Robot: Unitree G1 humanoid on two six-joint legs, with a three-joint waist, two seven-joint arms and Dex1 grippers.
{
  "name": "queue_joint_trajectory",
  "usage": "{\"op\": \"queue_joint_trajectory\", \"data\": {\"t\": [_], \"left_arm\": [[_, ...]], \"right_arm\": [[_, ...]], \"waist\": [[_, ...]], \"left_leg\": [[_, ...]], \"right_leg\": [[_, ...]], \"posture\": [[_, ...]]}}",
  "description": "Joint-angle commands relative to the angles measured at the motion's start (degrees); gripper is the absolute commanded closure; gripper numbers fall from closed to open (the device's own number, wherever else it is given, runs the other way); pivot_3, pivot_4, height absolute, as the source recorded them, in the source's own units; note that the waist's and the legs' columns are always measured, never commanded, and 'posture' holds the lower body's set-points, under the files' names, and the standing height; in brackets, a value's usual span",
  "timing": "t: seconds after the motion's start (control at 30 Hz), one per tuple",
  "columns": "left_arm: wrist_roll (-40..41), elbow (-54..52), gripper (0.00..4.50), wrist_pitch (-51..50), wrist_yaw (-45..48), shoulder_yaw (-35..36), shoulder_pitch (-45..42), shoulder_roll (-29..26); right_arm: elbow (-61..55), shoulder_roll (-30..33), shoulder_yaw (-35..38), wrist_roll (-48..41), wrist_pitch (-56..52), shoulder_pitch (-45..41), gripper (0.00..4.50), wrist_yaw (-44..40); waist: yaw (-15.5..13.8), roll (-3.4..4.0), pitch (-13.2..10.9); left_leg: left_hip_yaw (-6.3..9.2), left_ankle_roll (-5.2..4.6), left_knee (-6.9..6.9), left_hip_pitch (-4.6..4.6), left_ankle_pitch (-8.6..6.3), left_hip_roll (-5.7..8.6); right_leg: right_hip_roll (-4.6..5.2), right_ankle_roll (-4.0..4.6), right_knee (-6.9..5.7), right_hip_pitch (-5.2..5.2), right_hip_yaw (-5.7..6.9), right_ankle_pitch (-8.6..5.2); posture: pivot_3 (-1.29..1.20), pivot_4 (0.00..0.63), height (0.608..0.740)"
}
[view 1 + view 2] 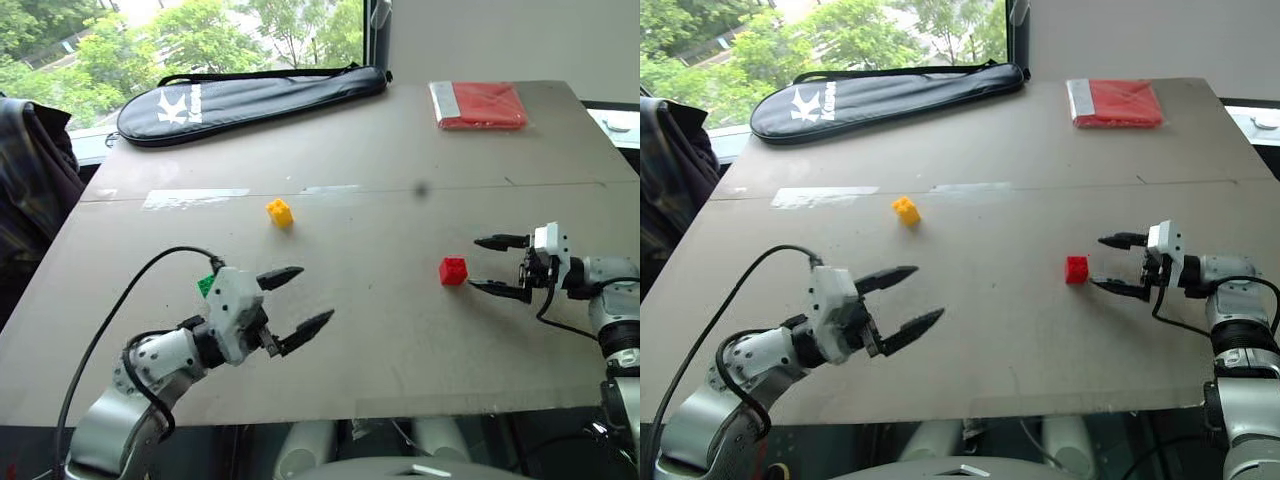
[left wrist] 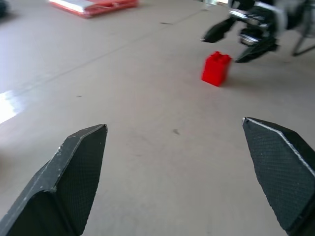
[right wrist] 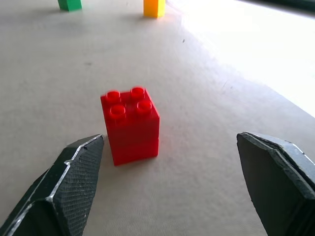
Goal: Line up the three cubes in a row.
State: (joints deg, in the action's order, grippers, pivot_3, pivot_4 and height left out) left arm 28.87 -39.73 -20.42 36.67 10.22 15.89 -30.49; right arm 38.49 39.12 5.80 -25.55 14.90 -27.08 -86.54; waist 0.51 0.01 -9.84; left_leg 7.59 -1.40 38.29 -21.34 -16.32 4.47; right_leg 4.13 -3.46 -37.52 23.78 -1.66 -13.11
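Observation:
Three cubes lie on the grey-brown table point(image 1: 400, 170). The yellow cube point(image 1: 279, 212) sits left of centre. To the right, the red cube point(image 1: 453, 270) stands upright, studs up. The green cube point(image 1: 206, 285) peeks out from behind my left hand, mostly hidden. My left gripper point(image 1: 312, 295) is open above the near left part of the table, pointing toward the red cube, nothing between its fingers point(image 2: 78, 172). My right gripper point(image 1: 476, 264) is open just right of the red cube point(image 3: 130, 125), which stands a little ahead of its fingertips, untouched.
A black racket bag point(image 1: 250, 95) lies along the far edge, and a flat red packet point(image 1: 478, 104) sits at the far right corner. A shiny tape strip point(image 1: 195, 198) crosses the table's left middle. Dark clothing point(image 1: 30, 180) hangs beside the left edge.

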Motion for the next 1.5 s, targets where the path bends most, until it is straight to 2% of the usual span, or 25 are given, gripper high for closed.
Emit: {"op": "queue_joint_trajectory", "data": {"t": [0.03,0.13,0.27,0.4,0.47,0.67,0.8,1.43,1.5], "left_arm": [[-3.3,-3.4,0.0,3.0,-8.8,4.7,3.6,5.3],[-7.9,-2.0,0.0,6.1,-12.3,6.5,7.9,8.6],[-11.4,0.3,0.0,4.5,-17.7,5.9,5.2,10.7],[-12.7,1.8,0.0,4.3,-22.1,7.5,5.3,13.8],[-13.6,2.1,0.0,5.7,-25.3,8.6,7.5,17.2],[-17.4,1.9,0.0,4.1,-31.3,6.5,9.9,23.0],[-20.5,4.4,0.0,2.8,-32.7,3.4,8.0,23.3],[-23.3,6.5,0.0,-4.3,-36.7,1.1,2.0,24.8],[-23.8,7.4,0.53,-4.8,-36.8,1.0,0.7,24.5]], "right_arm": [[-14.1,1.4,4.6,-7.2,-9.2,5.2,0.07,1.8],[-23.5,1.5,6.8,-11.0,-15.6,10.5,0.07,4.3],[-29.8,1.1,7.5,-12.7,-19.4,13.6,0.07,5.9],[-33.8,0.4,7.7,-13.8,-21.3,15.3,0.07,7.1],[-36.2,0.1,7.9,-15.0,-22.3,16.7,0.07,7.0],[-37.9,-0.3,8.2,-16.0,-22.9,17.7,0.07,6.3],[-37.8,0.1,7.8,-16.2,-22.4,17.7,0.07,3.8],[-39.5,0.2,10.0,-16.1,-19.4,23.3,0.07,0.6],[-40.0,0.0,10.3,-16.1,-19.3,24.0,0.0,0.9]], "waist": [[0.0,-0.01,0.0],[-0.1,-0.01,0.0],[-0.8,-0.01,0.0],[-1.3,-0.05,0.0],[-1.3,-0.06,0.0],[-1.8,-0.08,0.0],[-2.1,-0.09,0.0],[-1.6,-0.1,0.0],[-1.6,-0.1,0.0]], "left_leg": [[0.02,-0.01,0.0,-0.01,-0.01,-0.01],[0.02,-0.02,0.0,-0.03,-0.02,-0.03],[0.0,-0.01,0.11,-0.1,0.0,-0.02],[-0.03,-0.01,0.22,-0.09,0.01,-0.02],[-0.03,-0.02,0.21,-0.1,0.0,-0.02],[0.05,-0.01,0.16,-0.42,-0.01,-0.04],[0.1,-0.03,0.17,-0.4,-0.02,-0.01],[0.18,-0.02,0.16,-0.42,-0.01,-0.02],[0.19,-0.02,0.16,-0.42,-0.01,-0.02]], "right_leg": [[0.0,0.0,0.0,0.0,0.01,0.0],[-0.01,0.0,0.01,-0.01,0.01,-0.02],[-0.03,-0.01,0.01,-0.01,0.08,-0.02],[-0.05,-0.09,0.0,-0.05,0.25,0.05],[-0.05,-0.08,0.01,-0.03,0.24,0.05],[-0.03,-0.08,0.3,0.15,0.32,0.05],[-0.01,-0.08,0.33,0.05,0.45,0.06],[-0.03,-0.09,0.38,0.06,0.55,0.07],[-0.03,-0.08,0.38,0.05,0.57,0.07]], "posture": [[0.0,0.15,0.712],[0.0,0.15,0.712],[0.0,0.15,0.712],[0.0,0.15,0.712],[0.0,0.15,0.712],[0.0,0.15,0.712],[0.0,0.15,0.712],[0.0,0.15,0.712],[0.0,0.15,0.712]]}}
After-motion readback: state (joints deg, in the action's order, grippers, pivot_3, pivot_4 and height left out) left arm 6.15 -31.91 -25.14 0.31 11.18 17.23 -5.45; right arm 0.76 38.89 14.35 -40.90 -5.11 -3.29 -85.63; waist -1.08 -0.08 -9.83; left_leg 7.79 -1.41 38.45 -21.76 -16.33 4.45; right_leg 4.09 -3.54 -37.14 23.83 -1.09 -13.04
